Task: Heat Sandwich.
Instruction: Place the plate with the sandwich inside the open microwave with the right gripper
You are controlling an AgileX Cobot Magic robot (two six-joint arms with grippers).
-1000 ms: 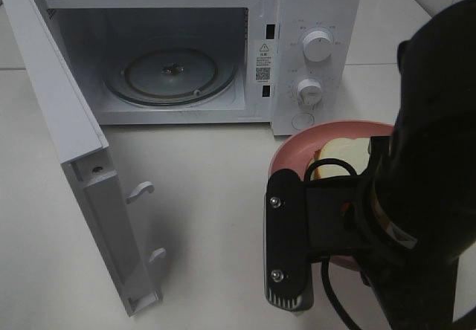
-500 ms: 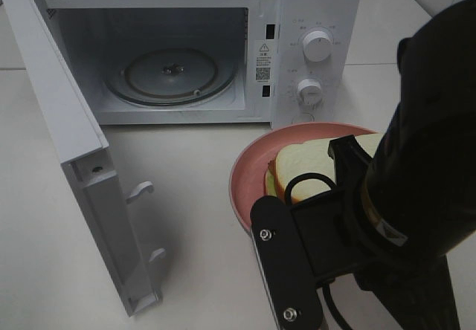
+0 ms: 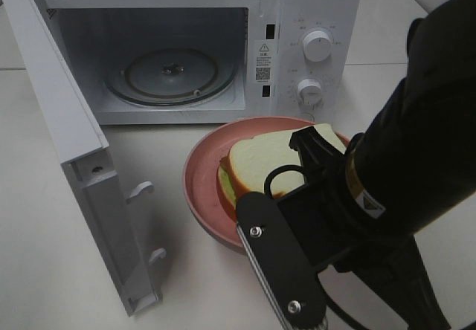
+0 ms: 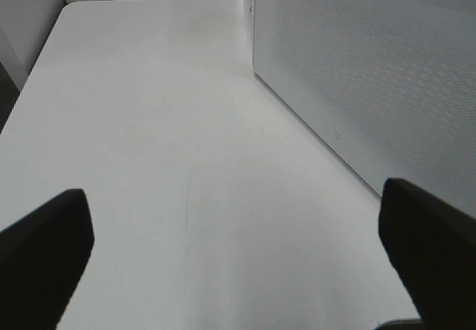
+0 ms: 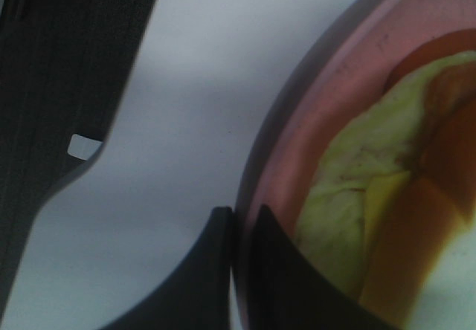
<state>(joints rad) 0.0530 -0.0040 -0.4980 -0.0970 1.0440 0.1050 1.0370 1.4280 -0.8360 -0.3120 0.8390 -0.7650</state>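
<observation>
The sandwich [image 3: 264, 163] lies on the pink plate [image 3: 199, 189], at 5 o'clock from the microwave turntable [image 3: 169, 73]. The plate's rim is pinched by the closed right jaws, and the left jaws are spread wide, empty. Gripped at one edge, apparently off the bench [image 3: 193, 285], the plate could be tipped and the sandwich spilled.

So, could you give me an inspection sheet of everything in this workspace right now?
Surface: white table, no spills seen.
Job's things: sandwich on pink plate, in front of the microwave; its door stands open, glass turntable bare.
Clutter: nothing seen.
Grippers: right jaws shut on the pink plate's rim; left jaws open, holding nothing.
Cables: black cable looping off the right arm, beside the sandwich.
Surroundings: nothing seen.
</observation>
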